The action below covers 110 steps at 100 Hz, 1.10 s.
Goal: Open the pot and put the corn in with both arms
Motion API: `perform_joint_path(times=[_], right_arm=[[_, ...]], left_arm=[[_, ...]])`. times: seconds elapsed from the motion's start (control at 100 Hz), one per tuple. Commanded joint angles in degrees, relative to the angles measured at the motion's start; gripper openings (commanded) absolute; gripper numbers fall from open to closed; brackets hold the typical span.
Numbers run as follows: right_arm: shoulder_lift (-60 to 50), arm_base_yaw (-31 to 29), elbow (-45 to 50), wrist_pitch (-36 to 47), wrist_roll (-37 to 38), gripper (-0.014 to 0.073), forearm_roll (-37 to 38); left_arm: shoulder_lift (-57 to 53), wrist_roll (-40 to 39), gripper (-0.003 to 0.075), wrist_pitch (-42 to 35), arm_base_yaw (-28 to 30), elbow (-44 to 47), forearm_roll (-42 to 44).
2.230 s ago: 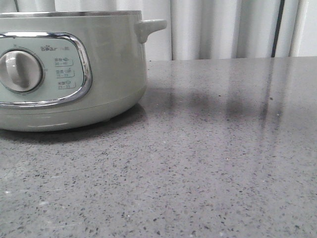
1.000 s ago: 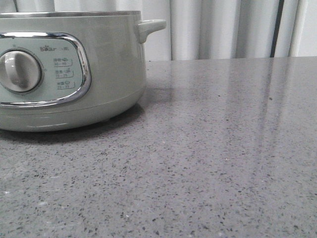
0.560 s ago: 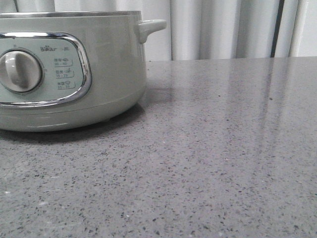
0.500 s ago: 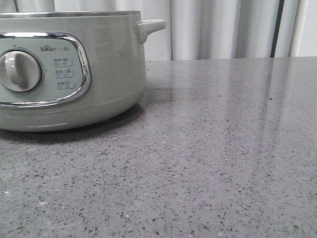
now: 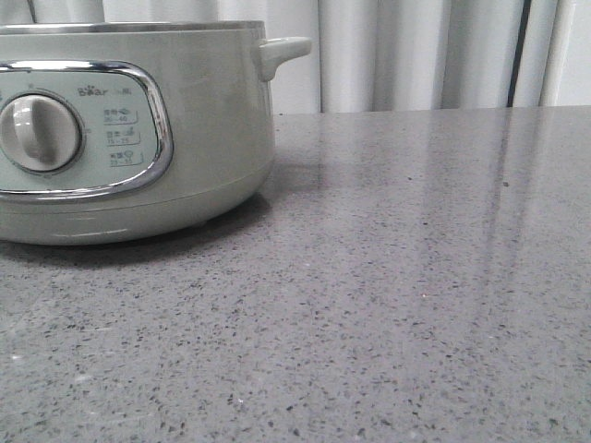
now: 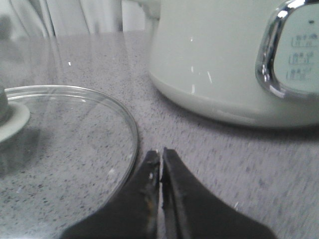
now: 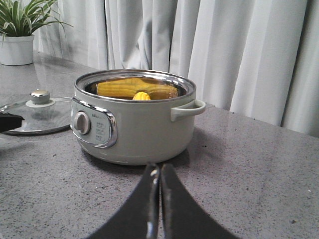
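Note:
The pale grey-green pot stands at the left of the front view, with no lid on it. It also shows in the right wrist view and the left wrist view. The yellow corn lies inside the pot, below the rim. The glass lid lies flat on the counter beside the pot, and it shows in the left wrist view too. My left gripper is shut and empty, low over the counter by the lid's edge. My right gripper is shut and empty, in front of the pot.
A potted plant stands at the far corner of the grey speckled counter. Pale curtains hang behind the counter. Neither arm shows in the front view.
The front view has shifted slightly; the pot's dial and panel sit a few pixels further right. A faint shadow on the counter to the right of the pot has gone.

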State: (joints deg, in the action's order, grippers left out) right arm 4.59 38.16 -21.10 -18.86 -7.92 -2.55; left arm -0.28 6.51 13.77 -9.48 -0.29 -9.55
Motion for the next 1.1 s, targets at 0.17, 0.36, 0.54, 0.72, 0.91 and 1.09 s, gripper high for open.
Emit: perform_joint_path(times=[0.17, 0.36, 0.54, 0.72, 0.91, 1.09], right_arm=[[0.65, -0.27, -1.36, 4.31, -0.32, -0.0043, 0.07], [0.65, -0.27, -1.36, 4.31, -0.32, -0.0043, 0.07], [0.65, -0.27, -1.36, 4.31, -0.32, -0.0043, 0.07], [0.65, -0.27, -1.36, 4.31, -0.32, -0.0043, 0.07], [0.65, -0.27, -1.36, 4.31, -0.32, -0.0043, 0.07], [0.65, -0.27, -1.36, 4.19, -0.32, -0.0043, 0.07]], left_arm=[[-1.61, -8.06, -0.0020, 3.06, -0.30, 1.62, 1.99], [-1.61, -8.06, -0.0020, 3.06, -0.30, 1.62, 1.99], [-1.61, -8.06, -0.0020, 3.06, -0.30, 1.62, 1.99], [-1.61, -8.06, -0.0020, 3.06, -0.30, 1.62, 1.99], [-1.61, -8.06, -0.0020, 3.06, -0.30, 1.62, 1.99], [-1.61, -8.06, -0.0020, 3.06, -0.30, 1.62, 1.99]])
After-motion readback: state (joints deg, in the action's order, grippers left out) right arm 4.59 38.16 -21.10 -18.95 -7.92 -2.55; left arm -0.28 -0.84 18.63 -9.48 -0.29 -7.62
